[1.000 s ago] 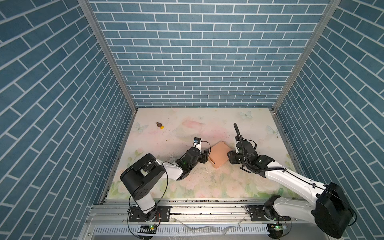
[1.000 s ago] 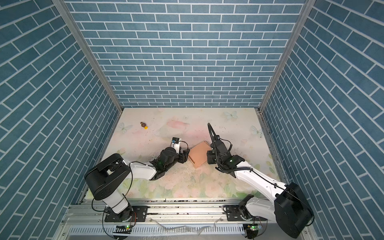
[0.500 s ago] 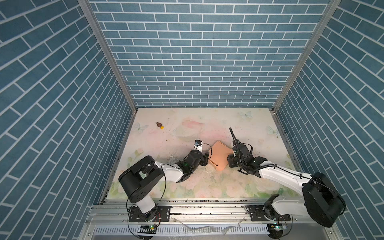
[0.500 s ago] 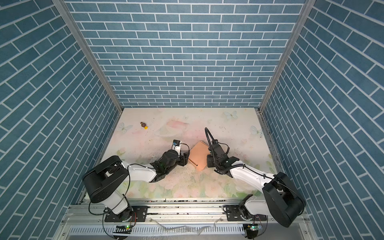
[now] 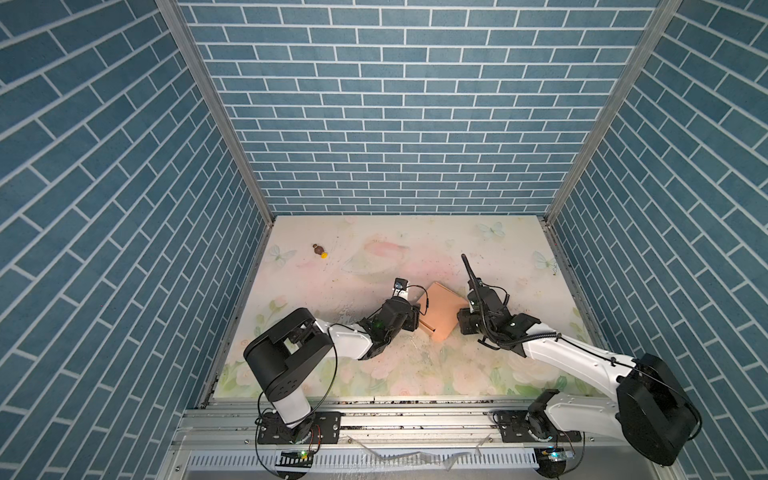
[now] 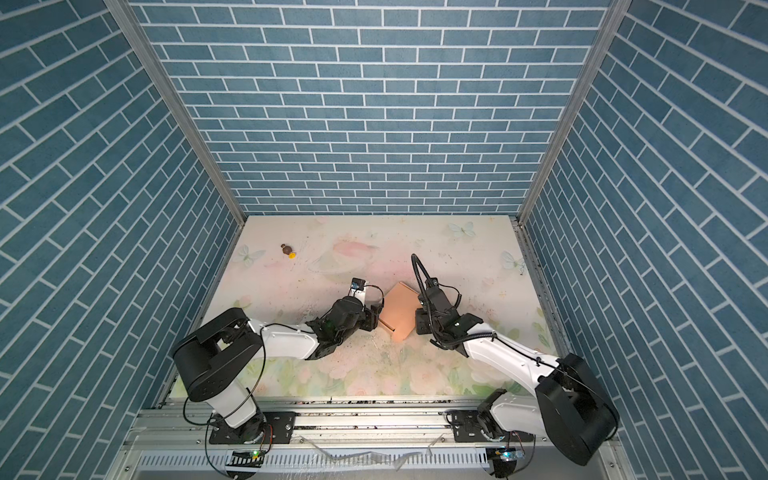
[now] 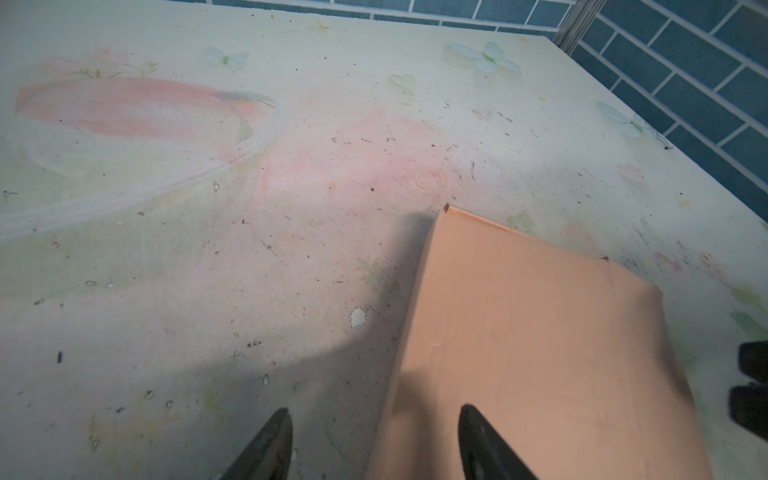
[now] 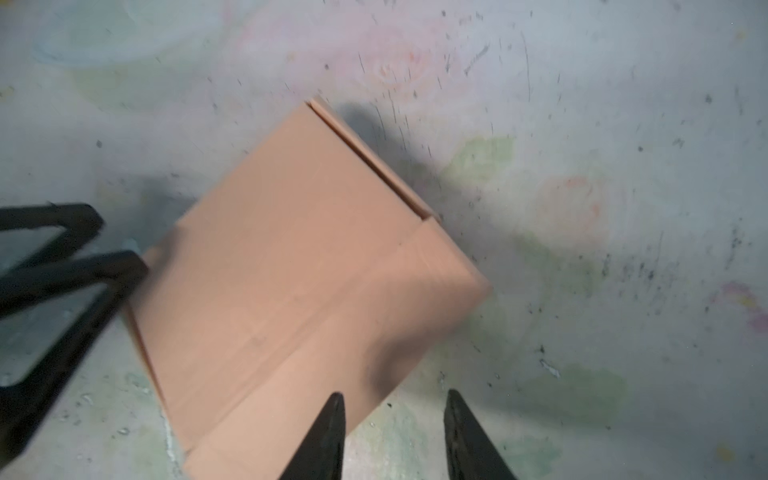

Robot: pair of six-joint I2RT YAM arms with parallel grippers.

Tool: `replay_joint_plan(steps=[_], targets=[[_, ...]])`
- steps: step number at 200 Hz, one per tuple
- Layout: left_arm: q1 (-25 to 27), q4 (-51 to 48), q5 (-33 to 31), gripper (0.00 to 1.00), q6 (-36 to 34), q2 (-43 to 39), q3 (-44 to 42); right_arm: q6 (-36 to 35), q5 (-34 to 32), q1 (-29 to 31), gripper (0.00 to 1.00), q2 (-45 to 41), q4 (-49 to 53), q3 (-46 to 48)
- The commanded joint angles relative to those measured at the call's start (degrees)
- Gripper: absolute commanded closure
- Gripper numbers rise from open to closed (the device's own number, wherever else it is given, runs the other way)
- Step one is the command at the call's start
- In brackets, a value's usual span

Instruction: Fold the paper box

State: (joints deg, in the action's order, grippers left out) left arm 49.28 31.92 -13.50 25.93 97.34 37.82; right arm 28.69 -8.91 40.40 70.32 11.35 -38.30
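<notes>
The peach-orange paper box (image 5: 441, 315) (image 6: 400, 308) lies mid-table as a shallow closed shape, turned diagonally, with a seam showing along its far edge. My left gripper (image 5: 418, 321) (image 7: 375, 415) is open at the box's left side. One of its fingers (image 7: 478, 432) is over the box (image 7: 540, 353) and the other is over bare table. My right gripper (image 5: 462, 323) (image 8: 395, 395) is open at the box's right corner. Here one finger (image 8: 332, 432) overlaps the box (image 8: 291, 270) and the other sits over the table. Neither gripper holds anything.
A tiny brown-and-yellow object (image 5: 320, 250) (image 6: 287, 251) lies at the back left of the floral table (image 5: 374, 257). Blue brick walls (image 5: 395, 124) close in the back and both sides. A metal rail (image 5: 395, 415) runs along the front.
The left gripper sank slightly but stayed at the box's left side. The right gripper's jaws narrowed and it settled at the box's right corner. The box shifted slightly toward the front.
</notes>
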Motion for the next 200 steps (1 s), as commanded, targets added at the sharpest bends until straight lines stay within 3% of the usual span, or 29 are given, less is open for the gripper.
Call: replay_joint_plan(steps=[1,116,169,200], targets=[[0.2,-1.8,-1.5,0.35,0.3,0.9,1.1,-2.3,0.9,0.4,0.59,0.5,2.5,-4.6],[-3.4,2.7,-3.7,0.35,4.8,-3.6,-5.5,2.0,2.0,8.6,0.64,20.8,-5.8,-7.3],[-4.1,0.9,-5.2,0.35,6.3,-5.3,-6.4,0.1,-1.9,8.6,0.64,17.6,-1.1,-12.7],[-4.4,-1.8,-6.4,0.35,7.7,-8.0,-7.2,-1.3,-1.6,5.2,0.64,15.1,0.9,-15.2]])
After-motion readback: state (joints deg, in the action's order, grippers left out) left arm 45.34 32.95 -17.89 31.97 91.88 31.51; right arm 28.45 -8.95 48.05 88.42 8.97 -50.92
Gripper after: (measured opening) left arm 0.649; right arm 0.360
